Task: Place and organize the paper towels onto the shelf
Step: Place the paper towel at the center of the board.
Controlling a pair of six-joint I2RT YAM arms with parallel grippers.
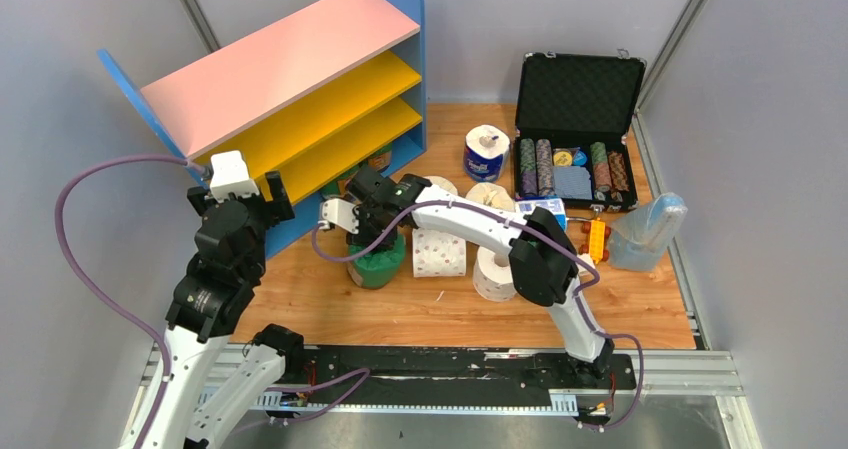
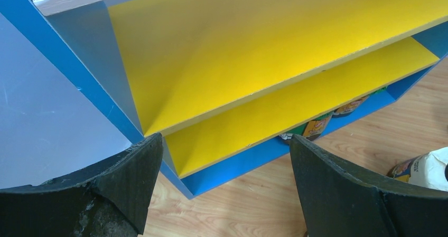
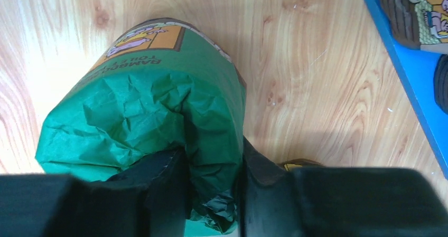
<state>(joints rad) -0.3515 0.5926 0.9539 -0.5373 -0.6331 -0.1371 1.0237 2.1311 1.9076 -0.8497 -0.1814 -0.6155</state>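
Note:
The shelf (image 1: 290, 79) stands at the back left with its pink top and yellow boards (image 2: 253, 52). Green-wrapped paper towels (image 1: 380, 157) lie in its bottom tier (image 2: 311, 126). My right gripper (image 1: 374, 237) is shut on the crumpled top wrap of a green-wrapped roll (image 3: 142, 105), jaws pinching the paper (image 3: 214, 179); the roll (image 1: 378, 264) stands on the table just before the shelf. My left gripper (image 1: 236, 194) is open and holds nothing, facing the shelf's left end (image 2: 224, 142). More rolls stand to the right: cream printed (image 1: 440, 252), bare white (image 1: 493, 272), blue-white (image 1: 487, 152).
A black foam-lined case (image 1: 578, 79) with poker chips stands open at the back right. A clear plastic bag (image 1: 648, 231) and an orange toy (image 1: 597, 237) lie in front of it. Grey walls close in on both sides.

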